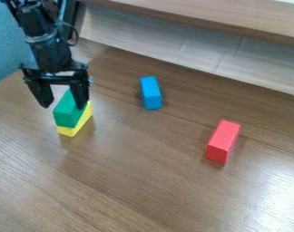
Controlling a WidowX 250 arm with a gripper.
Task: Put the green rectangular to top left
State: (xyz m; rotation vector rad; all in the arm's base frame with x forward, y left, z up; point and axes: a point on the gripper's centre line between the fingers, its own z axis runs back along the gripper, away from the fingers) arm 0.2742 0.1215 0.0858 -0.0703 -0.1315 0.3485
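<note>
- Green block (66,114): the task's piece, at the left of the surface (152,181), resting upon the yellow block (67,132); the two are stacked and roughly aligned.
- Gripper (64,107): hanging at the stack, its jaws spread, with nothing pinched between them.
- Principal relation: the green block lies directly beneath and between the jaws, its body projecting nearer the camera than the tips. The left-hand tip in view is beside the block; the right-hand tip overlaps its far right part. Contact cannot be determined at either tip.
- Long axis: from the near end, at lower left, obliquely away toward upper right. The jaws open approximately across the view, hence at a slant to this axis rather than squarely across it.
- Inference: if a grasp is next, the jaws should be turned to meet the long sides and closed at the green block's height, clear of the yellow one. Closing aslant might twist the upper block; closing too low might carry both toward the top left.
</note>
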